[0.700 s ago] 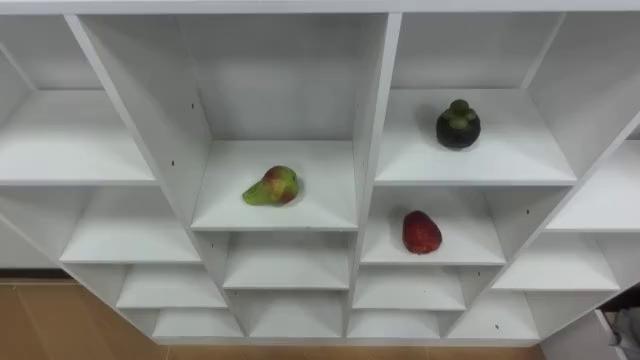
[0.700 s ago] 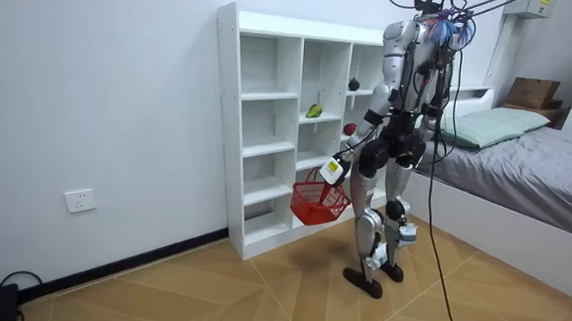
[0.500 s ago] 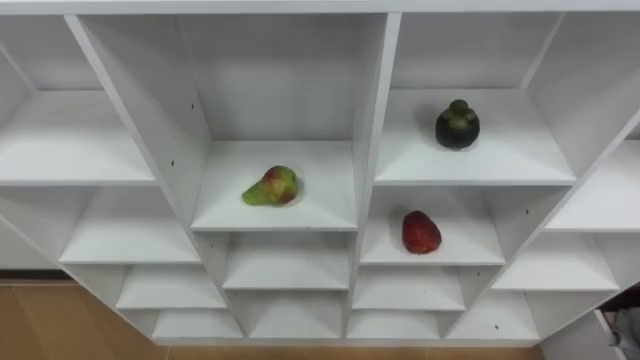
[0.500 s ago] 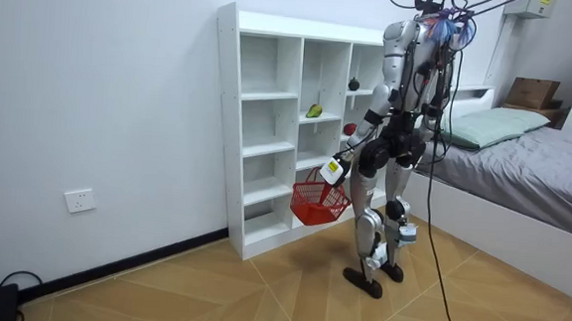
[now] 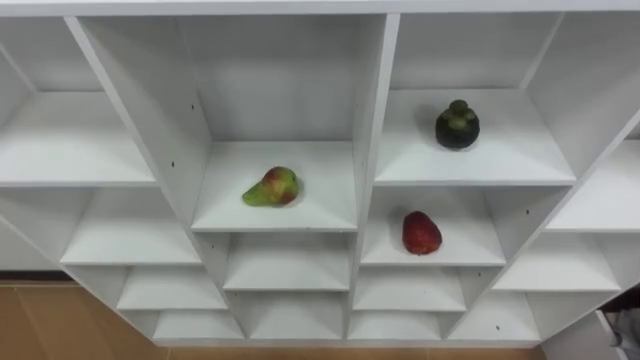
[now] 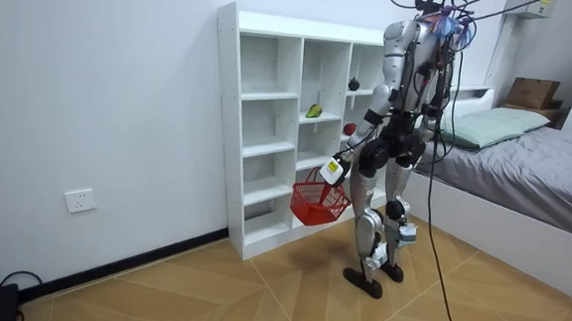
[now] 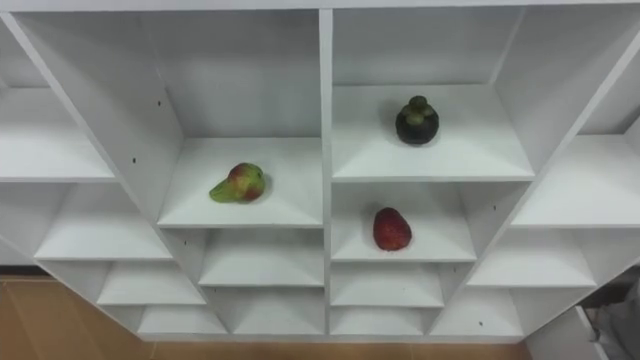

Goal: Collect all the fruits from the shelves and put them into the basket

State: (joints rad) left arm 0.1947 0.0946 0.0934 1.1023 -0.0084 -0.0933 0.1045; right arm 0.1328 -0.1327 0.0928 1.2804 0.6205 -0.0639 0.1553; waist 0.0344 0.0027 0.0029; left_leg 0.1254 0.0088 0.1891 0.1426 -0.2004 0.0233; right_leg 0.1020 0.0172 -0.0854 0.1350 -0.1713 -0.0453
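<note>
Three fruits lie in the white closet (image 5: 370,150) in front of me. A green and red pear (image 5: 271,187) rests in a middle compartment. A dark round fruit (image 5: 457,125) sits one compartment to the right, with a red fruit (image 5: 421,232) on the shelf below it. In the room view I stand facing the closet (image 6: 268,130). My left hand (image 6: 335,170) hangs low at my side, shut on the handle of a red basket (image 6: 315,202). My right hand (image 5: 625,325) is out of view of both my eyes.
The other closet compartments hold nothing. A bed (image 6: 526,145) stands behind me at the room view's right. Bare wooden floor (image 6: 258,298) stretches to the room view's left and front. A wall socket (image 6: 81,201) sits low on the wall.
</note>
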